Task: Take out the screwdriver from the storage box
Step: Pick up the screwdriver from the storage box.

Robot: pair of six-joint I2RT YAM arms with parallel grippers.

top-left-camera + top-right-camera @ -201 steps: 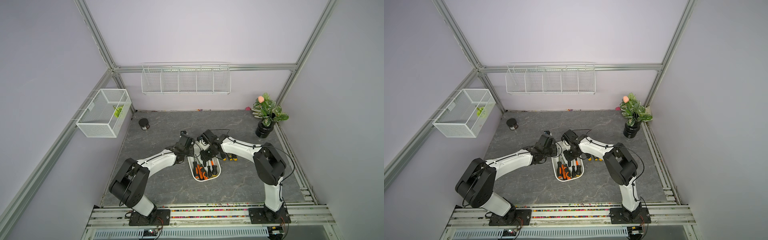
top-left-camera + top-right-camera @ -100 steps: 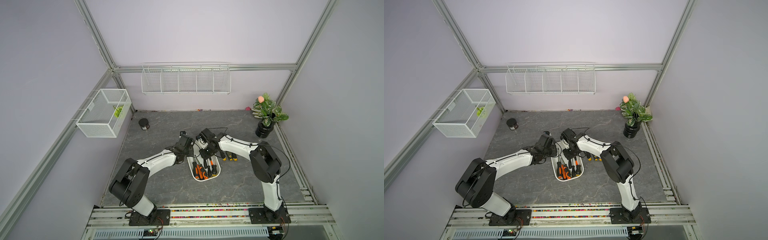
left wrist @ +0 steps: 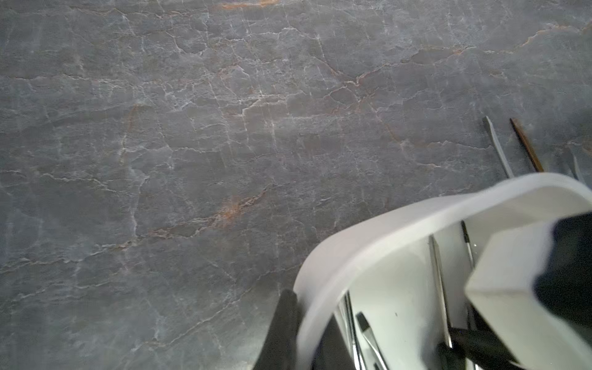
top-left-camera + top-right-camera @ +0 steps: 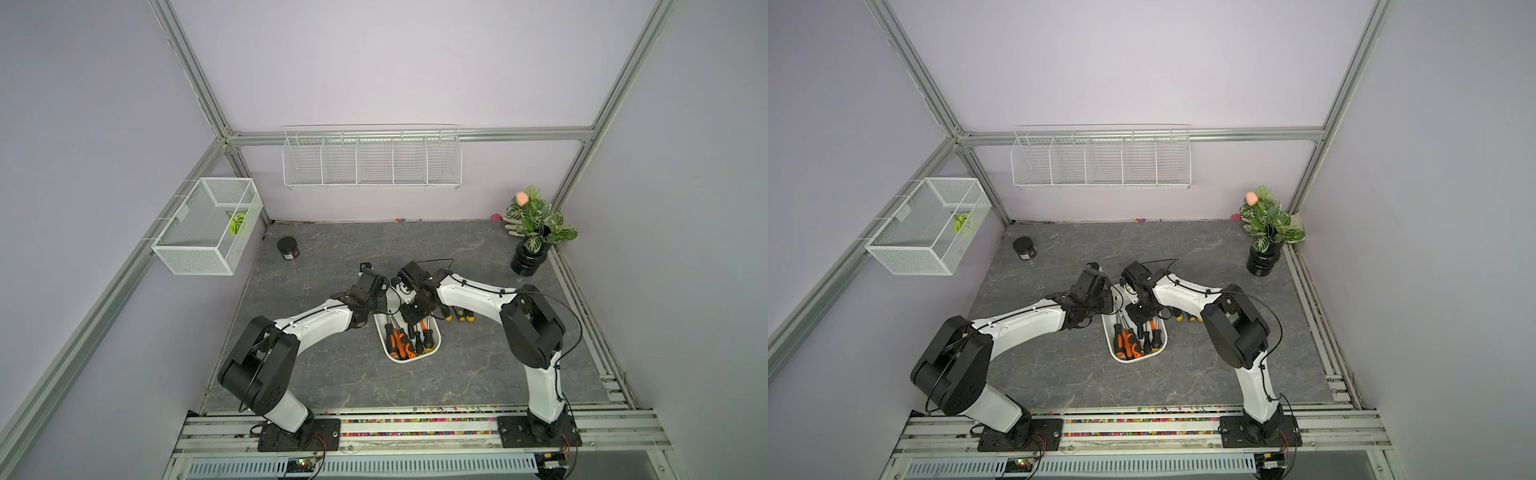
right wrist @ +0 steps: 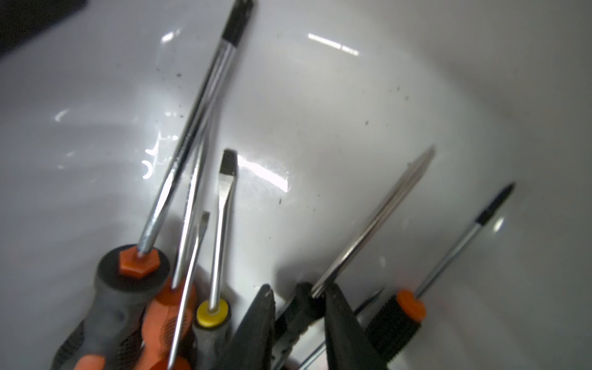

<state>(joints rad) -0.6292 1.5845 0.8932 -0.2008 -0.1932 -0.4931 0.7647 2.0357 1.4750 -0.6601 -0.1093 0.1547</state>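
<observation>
The storage box (image 4: 409, 360) sits mid-bench (image 4: 316, 257) between the two arms. Several screwdrivers lie in it, handles toward the robot's base end. A few loose screwdrivers (image 4: 459, 314) lie on the bench just beside it, on the right arm's side.

The left claw (image 3: 304, 336) is pressed together on the box's rim near a far corner, one finger outside the wall and one inside, bracing the tub. The right claw (image 5: 299, 288) is down inside the box, its two dark fingers flanking the black-handled screwdriver (image 5: 368, 224) where shaft meets handle. The wrist view is blurred there, but the claw looks to be pinching that handle rather than standing spread around it. An orange-collared slim screwdriver (image 5: 410, 306) lies close on one side and a yellow-capped screwdriver (image 5: 213, 312) on the other.

I judge the step in hand to be the grasp, with the lift-out not yet done, since the tool is inside the box. The next move calls for a steady lift, bringing the long shaft clear over the flared rim without dragging its neighbours. Meanwhile the left claw should hold the box down.
</observation>
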